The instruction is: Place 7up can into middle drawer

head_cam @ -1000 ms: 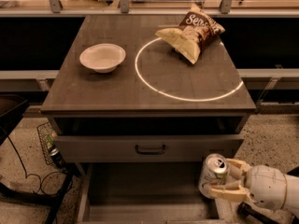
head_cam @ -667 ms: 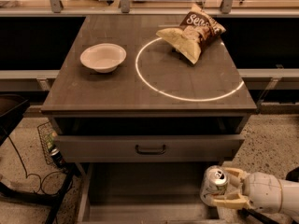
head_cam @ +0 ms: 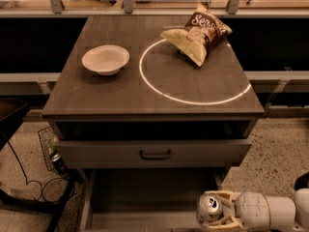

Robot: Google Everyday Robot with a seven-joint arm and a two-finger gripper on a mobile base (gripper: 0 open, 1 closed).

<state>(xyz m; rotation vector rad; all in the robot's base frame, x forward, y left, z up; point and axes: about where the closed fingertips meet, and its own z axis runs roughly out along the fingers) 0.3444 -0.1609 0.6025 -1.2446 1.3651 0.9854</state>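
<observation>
The 7up can (head_cam: 209,208) shows its shiny metal top at the lower right. My gripper (head_cam: 218,208), cream-coloured, is shut on the can and holds it over the right front part of the middle drawer (head_cam: 145,197). The middle drawer is pulled out below the upper drawer, and its bare flat floor shows. The arm reaches in from the lower right edge.
The upper drawer (head_cam: 154,153) with a grey front and black bar handle is slightly open above. On the table top (head_cam: 96,93) stand a white bowl (head_cam: 105,59) and a brown and yellow snack bag (head_cam: 198,34) on a white ring. Cables and a wire basket (head_cam: 48,149) lie left.
My gripper has moved down and a little left with the can, lower over the open middle drawer. Nothing else has moved.
</observation>
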